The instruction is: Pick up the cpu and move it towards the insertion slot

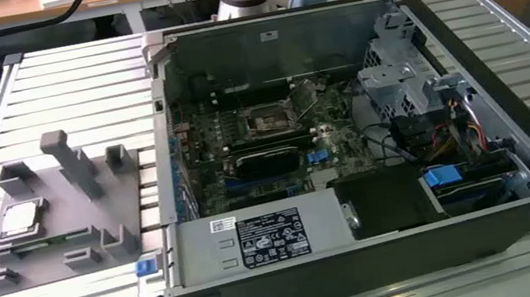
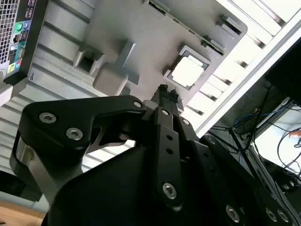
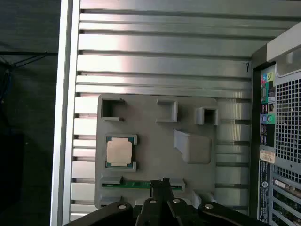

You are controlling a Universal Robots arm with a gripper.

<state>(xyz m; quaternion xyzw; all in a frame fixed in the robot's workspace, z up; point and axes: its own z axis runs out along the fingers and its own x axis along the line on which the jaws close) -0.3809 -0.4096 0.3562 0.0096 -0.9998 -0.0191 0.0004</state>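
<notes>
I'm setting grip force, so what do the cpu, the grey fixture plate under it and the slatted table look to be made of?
By looks alone: the cpu has a pale, bright face that reads as metal, with a greenish board edge at its rim. Under it, the fixture plate is matte, uniform grey, probably plastic. Around that, the table has ribbed silvery slats with a sheen, likely aluminium.

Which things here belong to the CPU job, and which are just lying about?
Job: cpu, resting in the grey fixture plate; insertion slot inside the computer case; gripper.
Lying about: power supply; memory stick in the plate.
</notes>
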